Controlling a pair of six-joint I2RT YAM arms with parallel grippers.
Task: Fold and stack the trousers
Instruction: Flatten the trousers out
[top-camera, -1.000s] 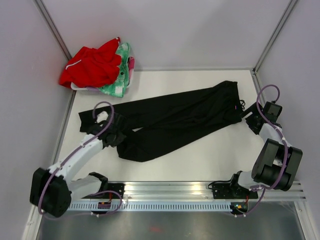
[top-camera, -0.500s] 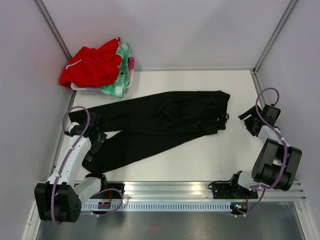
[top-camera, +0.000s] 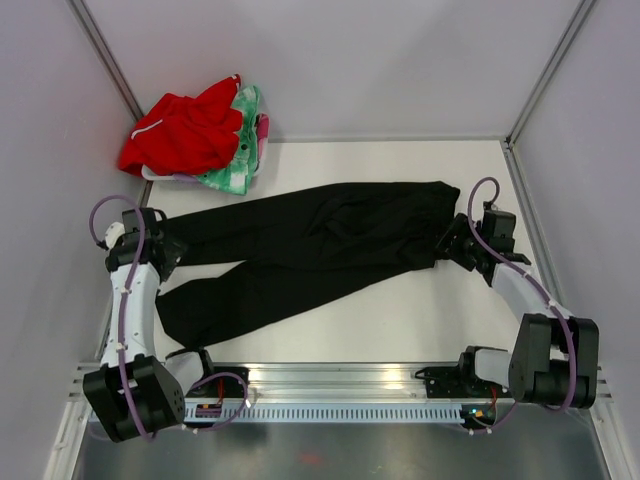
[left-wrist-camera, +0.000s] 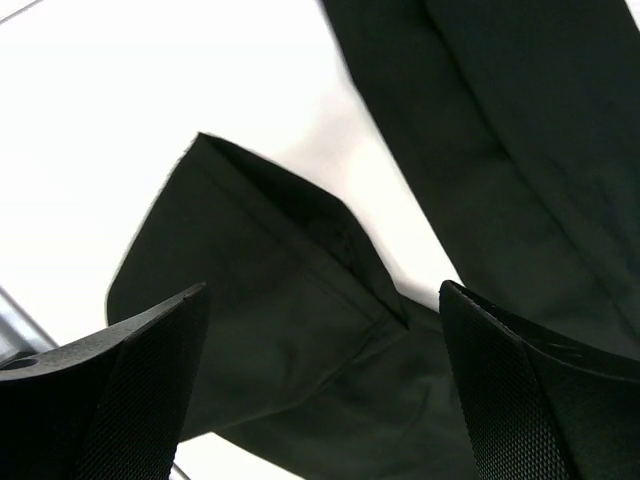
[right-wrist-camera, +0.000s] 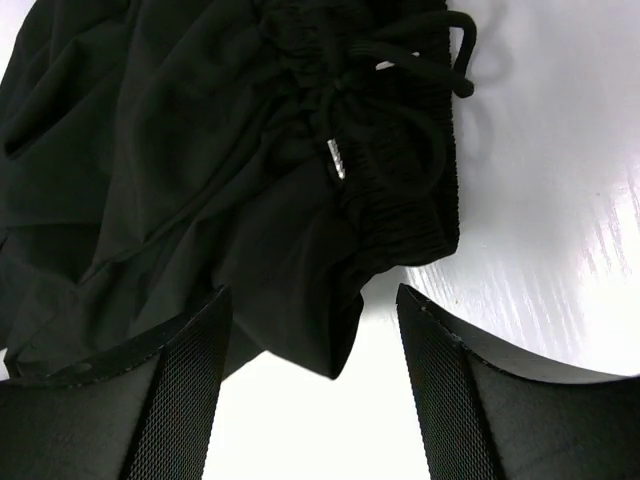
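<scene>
- The white tabletop carried the trousers across its middle, with bare surface showing nearer than them and to the right of their waist.
- The trousers, black and soft, lay spread out flat. Their waist was at the right end and both legs ran away to the left. The farther leg lay nearly straight, while the nearer leg angled off toward the near-left, so the two parted a little at their ends.
- A red garment with white trim lay bunched beyond the trousers' leg ends, well apart from them, in the far-left corner.
- A green-and-pink patterned cloth lay under and beside the red garment, on the side closer to the trousers but not touching them.
- The left pincer hung over the end of the trousers' nearer leg. Its fingers were spread wide and had hold of nothing. In the left wrist view the hem below it showed a corner turned over.
- The right pincer sat at the trousers' waist end. Its fingers stood apart on either side of the gathered waistband's corner and were not pinched on the cloth.
- The drawstring lay looped on the waistband, one loop reaching onto the tabletop just beside the trousers.
</scene>
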